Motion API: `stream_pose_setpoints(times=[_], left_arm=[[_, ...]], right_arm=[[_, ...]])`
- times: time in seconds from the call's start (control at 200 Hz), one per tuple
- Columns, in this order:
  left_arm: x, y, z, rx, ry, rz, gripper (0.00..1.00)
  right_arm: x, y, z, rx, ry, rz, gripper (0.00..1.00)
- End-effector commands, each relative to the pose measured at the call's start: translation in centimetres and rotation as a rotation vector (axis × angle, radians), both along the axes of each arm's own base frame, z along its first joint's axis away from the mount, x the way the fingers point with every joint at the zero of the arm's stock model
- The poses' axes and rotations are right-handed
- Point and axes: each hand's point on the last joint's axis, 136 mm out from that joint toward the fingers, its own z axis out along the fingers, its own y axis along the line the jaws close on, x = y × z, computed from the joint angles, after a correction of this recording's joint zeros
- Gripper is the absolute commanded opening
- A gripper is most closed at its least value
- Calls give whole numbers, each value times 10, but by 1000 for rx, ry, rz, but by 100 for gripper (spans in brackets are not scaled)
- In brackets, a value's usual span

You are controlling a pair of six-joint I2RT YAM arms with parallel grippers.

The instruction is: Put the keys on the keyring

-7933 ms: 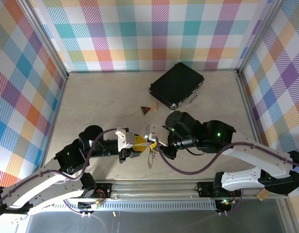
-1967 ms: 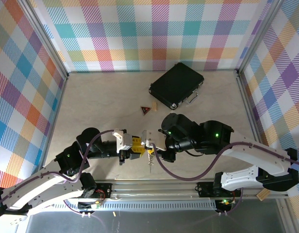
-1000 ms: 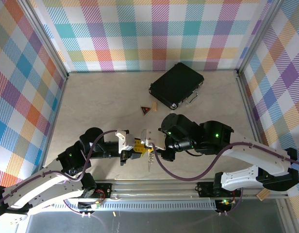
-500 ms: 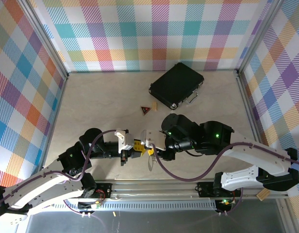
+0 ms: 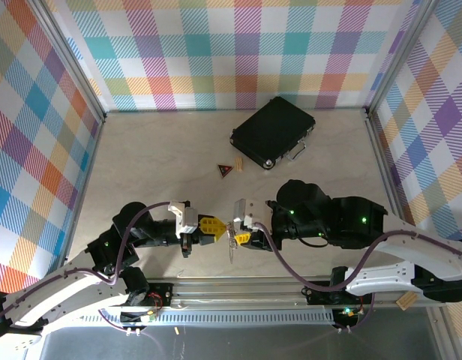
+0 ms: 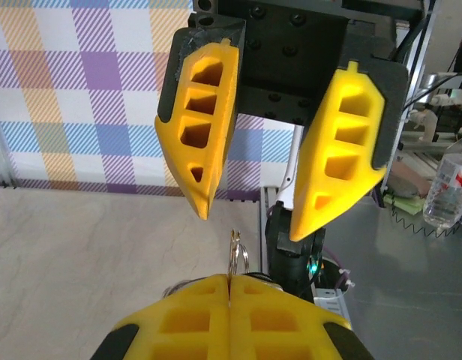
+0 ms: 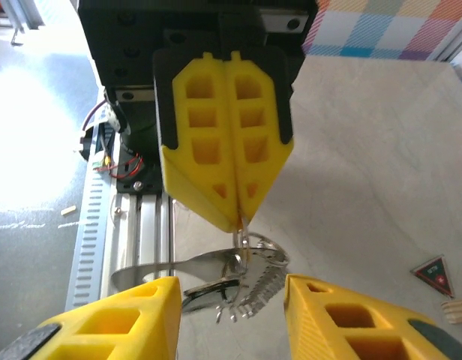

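My left gripper (image 5: 220, 229) is shut on the keyring (image 6: 239, 255), a thin silver ring pinched upright between its yellow fingertips (image 6: 216, 307). The keys (image 7: 255, 291) hang under that ring (image 7: 244, 241): a toothed silver blade, a darker head and a long flat metal piece reaching left. They hang well above the table near its front edge (image 5: 230, 247). My right gripper (image 7: 231, 289) faces the left one and is open. Its two yellow fingers (image 6: 205, 127) stand either side of the hanging keys without touching them.
A black case with metal latches (image 5: 274, 132) lies at the back right. A small red-and-black triangular tag (image 5: 226, 169) and a wooden chip (image 5: 238, 163) lie in front of it. The aluminium rail (image 5: 238, 289) runs along the near edge. Checked walls close in three sides.
My right gripper has opened, let go of the keys and ring, and drawn back to the right. My left gripper has closed on the ring and has shifted slightly.
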Motion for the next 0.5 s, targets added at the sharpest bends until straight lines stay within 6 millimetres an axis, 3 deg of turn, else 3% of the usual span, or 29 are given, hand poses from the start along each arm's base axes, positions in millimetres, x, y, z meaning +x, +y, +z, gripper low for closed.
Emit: stream_pose_setpoints(times=[0.0,0.275,0.495], left_arm=[[-11,3,21,-91,-25,-45,0],[-15,6,26,-125,-22,-56,0],[-16,7,25,-130,-20,-61,0]], right_arm=[[0,3,11,69,-2,-14,37],[-2,10,5,54,12,9,24],[-6,15,6,67,30,31,36]])
